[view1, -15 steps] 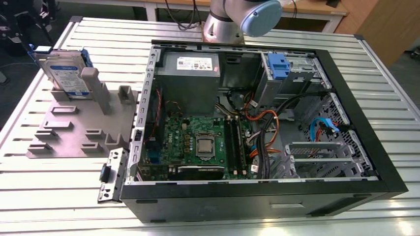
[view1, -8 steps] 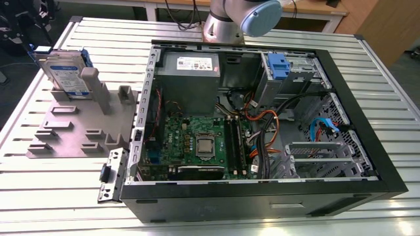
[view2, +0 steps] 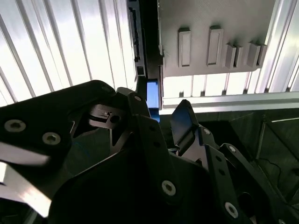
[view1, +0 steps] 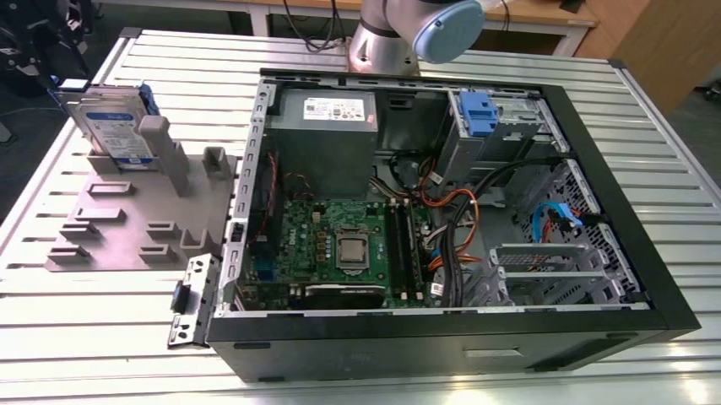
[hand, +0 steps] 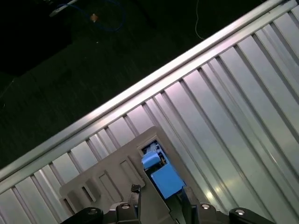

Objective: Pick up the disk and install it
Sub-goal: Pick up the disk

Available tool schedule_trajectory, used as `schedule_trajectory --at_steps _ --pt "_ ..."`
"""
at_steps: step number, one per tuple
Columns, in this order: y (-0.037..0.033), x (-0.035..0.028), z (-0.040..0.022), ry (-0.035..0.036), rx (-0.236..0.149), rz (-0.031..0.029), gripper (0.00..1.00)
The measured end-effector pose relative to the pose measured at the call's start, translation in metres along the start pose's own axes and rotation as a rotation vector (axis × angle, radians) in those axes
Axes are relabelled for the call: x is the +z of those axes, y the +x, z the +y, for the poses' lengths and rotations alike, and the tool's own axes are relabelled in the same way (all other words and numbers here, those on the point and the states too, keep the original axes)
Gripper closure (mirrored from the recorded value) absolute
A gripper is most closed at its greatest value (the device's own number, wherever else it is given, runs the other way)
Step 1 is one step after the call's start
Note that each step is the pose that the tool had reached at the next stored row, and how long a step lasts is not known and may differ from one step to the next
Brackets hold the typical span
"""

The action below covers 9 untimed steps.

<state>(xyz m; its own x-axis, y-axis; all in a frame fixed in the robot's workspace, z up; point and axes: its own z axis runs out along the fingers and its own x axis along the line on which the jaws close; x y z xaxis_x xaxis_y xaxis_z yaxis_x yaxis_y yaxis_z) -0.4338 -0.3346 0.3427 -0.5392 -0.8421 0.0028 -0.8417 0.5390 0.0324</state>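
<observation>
The disk [view1: 113,126] stands upright in the grey rack [view1: 124,221]. The gripper [hand: 161,191] hangs above the rack, jaws apart, empty. Risk: a misaligned descent lands on the blue carrier [hand: 162,175], jamming it.

We take this for a robotics lab or assembly workshop. A ribbed aluminium table [view1: 90,337] carries an opened desktop computer case [view1: 451,342] on the exterior view's right. On its left, a grey slotted fixture [view1: 124,228] holds the disk [view1: 113,126] upright. The robot arm's base [view1: 383,46] stands at the far edge, wooden desks [view1: 541,18] beyond.
</observation>
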Motion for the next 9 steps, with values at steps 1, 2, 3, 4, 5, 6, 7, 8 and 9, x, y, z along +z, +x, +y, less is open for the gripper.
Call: schedule_trajectory --at_steps 1,2,3,4,5,6,7,8,9 --pt "0.0 0.0001 0.0 0.0001 -0.018 0.0006 0.53" --pt "0.0 0.0003 0.0 0.0002 -0.036 0.0011 0.53" --pt "0.0 0.0004 0.0 0.0002 -0.053 0.0017 0.53" --pt "0.0 0.0006 0.0 0.0003 -0.069 0.0021 0.53" --pt "0.0 0.0009 0.0 0.0003 -0.083 0.0026 0.53" --pt "0.0 0.0012 0.0 0.0003 -0.097 0.003 0.53" --pt "0.0 0.0016 0.0 0.0004 -0.112 0.0035 0.53" --pt "0.0002 0.002 0.0002 0.0003 -0.122 0.0038 0.53" --pt "0.0009 0.0024 0.0014 -0.0001 -0.124 0.0029 0.53"
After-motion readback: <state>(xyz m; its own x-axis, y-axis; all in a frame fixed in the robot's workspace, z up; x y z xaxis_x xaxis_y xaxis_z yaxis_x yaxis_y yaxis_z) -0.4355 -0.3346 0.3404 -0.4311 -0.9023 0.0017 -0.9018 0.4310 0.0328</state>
